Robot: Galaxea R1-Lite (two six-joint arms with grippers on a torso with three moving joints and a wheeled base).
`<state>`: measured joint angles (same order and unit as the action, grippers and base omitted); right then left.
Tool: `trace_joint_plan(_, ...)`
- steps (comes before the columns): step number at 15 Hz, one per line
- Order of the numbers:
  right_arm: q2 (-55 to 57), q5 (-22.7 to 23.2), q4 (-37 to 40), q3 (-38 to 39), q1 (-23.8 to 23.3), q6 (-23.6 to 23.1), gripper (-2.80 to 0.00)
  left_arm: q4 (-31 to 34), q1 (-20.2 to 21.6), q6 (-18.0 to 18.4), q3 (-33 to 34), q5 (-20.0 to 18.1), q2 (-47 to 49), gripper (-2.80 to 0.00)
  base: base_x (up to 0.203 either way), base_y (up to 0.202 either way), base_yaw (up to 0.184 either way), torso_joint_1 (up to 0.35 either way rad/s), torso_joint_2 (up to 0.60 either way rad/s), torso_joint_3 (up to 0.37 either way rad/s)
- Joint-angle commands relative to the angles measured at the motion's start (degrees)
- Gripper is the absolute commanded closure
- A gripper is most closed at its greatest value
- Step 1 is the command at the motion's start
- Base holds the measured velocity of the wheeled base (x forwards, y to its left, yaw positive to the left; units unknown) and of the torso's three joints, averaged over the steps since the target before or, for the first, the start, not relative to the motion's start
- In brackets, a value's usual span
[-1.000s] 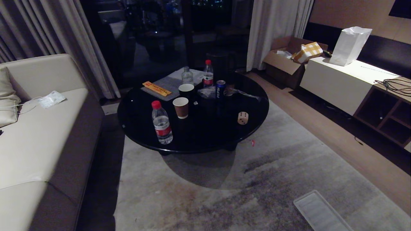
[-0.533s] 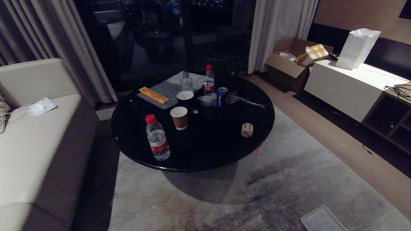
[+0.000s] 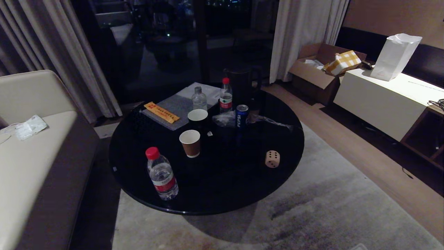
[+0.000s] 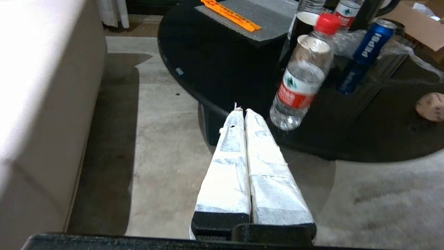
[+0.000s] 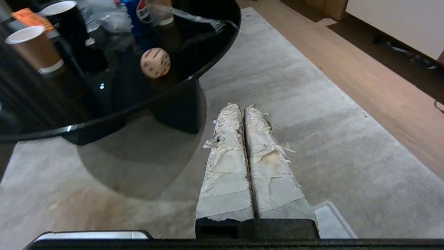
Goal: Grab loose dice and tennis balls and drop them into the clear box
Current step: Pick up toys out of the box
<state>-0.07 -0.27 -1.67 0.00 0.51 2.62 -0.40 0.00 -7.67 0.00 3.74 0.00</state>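
Observation:
One beige die (image 3: pixel 272 159) with dark dots lies on the round black table (image 3: pixel 222 194), near its right front edge. It also shows in the right wrist view as the die (image 5: pixel 155 63) and at the picture's edge in the left wrist view as the die (image 4: pixel 431 106). My left gripper (image 4: pixel 241 110) is shut and empty, held low over the carpet before the table's rim. My right gripper (image 5: pixel 241 106) is shut and empty too, over the carpet to the right of the table's foot. Neither arm shows in the head view. The tennis balls are out of view, and the clear box shows only in part.
The table carries a water bottle (image 3: pixel 161 177), paper cups (image 3: pixel 190 143), a Pepsi can (image 3: pixel 241 116), more bottles and a grey mat (image 3: pixel 180 106). A sofa (image 3: pixel 31 163) stands left, a white cabinet (image 3: pixel 378 97) right. The clear box (image 5: pixel 329 222) lies on the carpet.
The whole head view has shifted: the table now sits lower and larger in the picture, so the camera has come closer. Nothing on the table has moved.

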Motion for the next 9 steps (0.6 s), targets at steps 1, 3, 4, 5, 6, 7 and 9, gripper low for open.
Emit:
trace_joint_plan(1, 0.0, 0.0, 0.0, 0.6, 0.0, 0.0, 0.00, 0.0, 0.0, -0.1, 0.1, 0.0, 0.1, 0.00, 0.179, 0.000, -0.003, 0.000, 0.00, 0.002)
trace_joint_plan(3, 0.0, 0.0, 0.0, 0.6, 0.0, 0.0, 0.00, 0.0, 0.0, -0.1, 0.1, 0.0, 0.1, 0.00, 0.181, 0.000, 0.000, 0.002, 0.00, 0.001)
trace_joint_plan(4, 0.0, 0.0, 0.0, 0.6, 0.0, 0.0, 0.00, 0.0, 0.0, -0.1, 0.1, 0.0, 0.1, 0.00, 0.181, 0.000, -0.002, 0.004, 0.00, 0.000)
trace_joint_plan(5, 0.0, 0.0, 0.0, 0.6, 0.0, 0.0, 0.00, 0.0, 0.0, -0.1, 0.1, 0.0, 0.1, 0.00, 0.181, 0.000, -0.002, 0.002, 0.01, 0.002)
trace_joint_plan(6, 0.0, 0.0, 0.0, 0.6, 0.0, 0.0, 0.00, 0.0, 0.0, -0.1, 0.1, 0.0, 0.1, 0.00, 0.181, 0.000, -0.001, 0.007, 0.00, 0.003)
trace_joint_plan(7, 0.0, 0.0, 0.0, 0.6, 0.0, 0.0, 0.00, 0.0, 0.0, -0.1, 0.1, 0.0, 0.0, 0.00, 0.179, 0.000, -0.002, 0.006, 0.01, 0.002)
trace_joint_plan(9, 0.0, 0.0, 0.0, 0.6, 0.0, -0.1, 0.00, 0.0, 0.0, -0.1, 0.1, 0.0, 0.1, 0.00, 0.181, 0.000, -0.002, 0.001, 0.00, 0.001)
